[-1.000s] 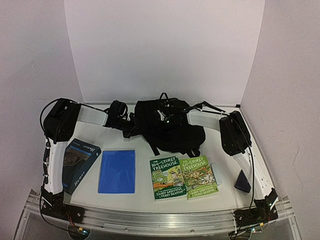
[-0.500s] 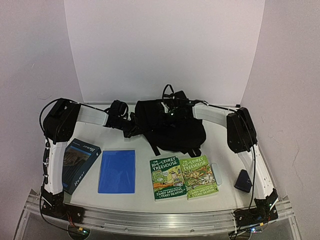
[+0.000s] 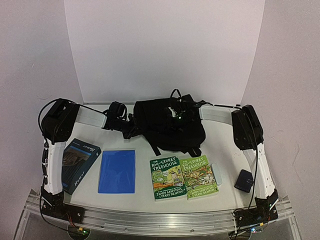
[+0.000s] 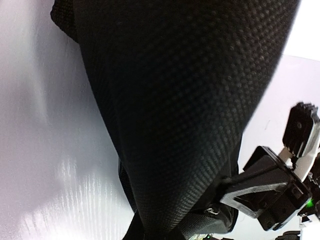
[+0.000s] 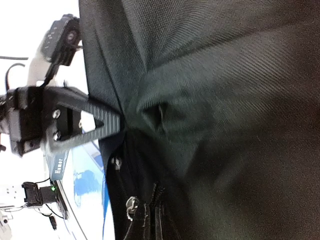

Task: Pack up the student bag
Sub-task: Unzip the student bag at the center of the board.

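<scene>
Student bag (image 3: 167,131) pinched (both sides) by fingers (image 5: 92,123)

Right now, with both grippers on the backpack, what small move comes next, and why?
Probably ease the grips slightly apart to stretch the student bag taut and expose its zipper. The left gripper and right gripper are both shut on its fabric, it looks closed, and the books and blue folder lie unpacked.

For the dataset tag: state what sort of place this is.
Likely a robotics lab booth: plain white wall panels enclose a white tabletop; two white-and-black robot arms stand on a silver aluminium rail.
</scene>
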{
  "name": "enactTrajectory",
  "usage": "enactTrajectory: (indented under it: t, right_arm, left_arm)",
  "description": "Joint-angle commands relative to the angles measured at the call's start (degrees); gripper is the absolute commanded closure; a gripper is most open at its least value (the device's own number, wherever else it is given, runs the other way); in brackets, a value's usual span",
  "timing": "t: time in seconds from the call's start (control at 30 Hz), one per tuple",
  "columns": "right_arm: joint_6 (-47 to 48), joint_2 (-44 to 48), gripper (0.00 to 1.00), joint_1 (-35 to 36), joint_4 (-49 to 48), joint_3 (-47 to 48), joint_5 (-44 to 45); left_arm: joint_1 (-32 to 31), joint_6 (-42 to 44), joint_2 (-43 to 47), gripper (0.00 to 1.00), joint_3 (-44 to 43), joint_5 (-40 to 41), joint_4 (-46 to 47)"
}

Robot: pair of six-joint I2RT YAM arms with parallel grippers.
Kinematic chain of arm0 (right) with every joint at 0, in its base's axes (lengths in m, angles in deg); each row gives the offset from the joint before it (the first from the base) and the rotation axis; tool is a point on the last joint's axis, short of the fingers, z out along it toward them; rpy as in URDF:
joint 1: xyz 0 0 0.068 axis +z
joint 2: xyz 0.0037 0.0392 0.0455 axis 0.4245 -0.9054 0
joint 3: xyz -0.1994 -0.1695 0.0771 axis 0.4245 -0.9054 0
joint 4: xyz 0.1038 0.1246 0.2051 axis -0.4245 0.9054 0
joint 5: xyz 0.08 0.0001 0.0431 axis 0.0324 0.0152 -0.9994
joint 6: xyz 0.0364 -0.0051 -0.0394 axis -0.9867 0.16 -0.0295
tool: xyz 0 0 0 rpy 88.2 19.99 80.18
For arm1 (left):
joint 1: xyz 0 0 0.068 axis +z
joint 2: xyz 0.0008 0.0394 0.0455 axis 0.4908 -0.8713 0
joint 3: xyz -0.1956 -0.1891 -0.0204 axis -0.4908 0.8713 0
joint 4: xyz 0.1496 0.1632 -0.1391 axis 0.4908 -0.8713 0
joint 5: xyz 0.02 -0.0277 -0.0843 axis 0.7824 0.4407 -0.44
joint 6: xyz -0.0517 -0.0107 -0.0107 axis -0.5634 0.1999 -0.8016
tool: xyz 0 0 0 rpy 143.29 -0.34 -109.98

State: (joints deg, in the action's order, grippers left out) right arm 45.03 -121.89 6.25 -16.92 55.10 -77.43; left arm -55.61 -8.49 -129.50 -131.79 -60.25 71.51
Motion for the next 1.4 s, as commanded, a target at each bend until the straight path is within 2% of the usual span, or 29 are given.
enactTrajectory:
  t: [0.0, 0.37, 0.53, 0.6, 0.67, 0.83, 0.87, 1.0, 1.1, 1.23, 1.3, 1.37]
  right_arm:
    - [2.6, 8.9, 1.0, -4.6, 0.8, -3.0, 1.4]
    - [6.3, 20.1, 1.0, -10.1, 3.3, -15.1, 2.9]
    - [8.4, 21.0, 1.0, -11.3, 3.7, -18.4, 5.2]
    - [7.3, 19.9, 1.0, -11.2, 3.4, -17.4, 3.8]
    - [6.2, 18.7, 1.0, -10.5, 3.4, -14.9, 2.7]
    - [4.8, 17.0, 1.0, -7.5, 2.8, -11.7, 0.6]
    - [4.3, 16.6, 1.0, -6.7, 2.6, -11.2, 0.3]
    - [2.9, 15.6, 1.0, -4.1, 1.4, -10.4, -0.4]
    - [2.0, 15.1, 1.0, -2.7, 0.6, -10.1, -0.7]
    - [0.8, 14.8, 1.0, -1.7, -0.1, -9.3, -1.0]
    - [0.4, 14.6, 1.0, -1.4, -0.3, -8.8, -1.1]
    - [0.4, 14.7, 1.0, -1.3, -0.4, -9.0, -1.1]
  left_arm:
    - [3.7, -1.3, 3.4, 1.0, 0.1, 3.2, -0.4]
    - [8.3, 1.1, 2.5, 1.0, -1.2, 2.9, -5.7]
    - [10.0, 3.1, 1.4, 1.0, -3.8, 1.3, -8.4]
    - [10.1, 6.7, 0.9, 0.97, -6.6, -0.1, -11.4]
    - [10.0, 9.8, 1.3, 0.86, -9.2, -1.2, -15.4]
    - [8.1, 12.8, 9.3, 0.31, -6.4, -0.5, -18.1]
    - [7.3, 12.9, 11.0, 0.24, -5.5, 0.3, -18.8]
    - [2.3, 12.7, 14.3, 0.08, -4.0, 2.4, -22.5]
    - [-1.1, 9.7, 13.8, 0.01, -4.2, 3.1, -22.1]
    - [-3.4, 6.5, 10.1, 0.01, -7.3, 2.8, -21.8]
    - [-4.1, 5.9, 7.9, 0.04, -8.9, 2.2, -22.4]
    - [-4.3, 5.4, 6.4, 0.12, -9.7, 1.4, -22.7]
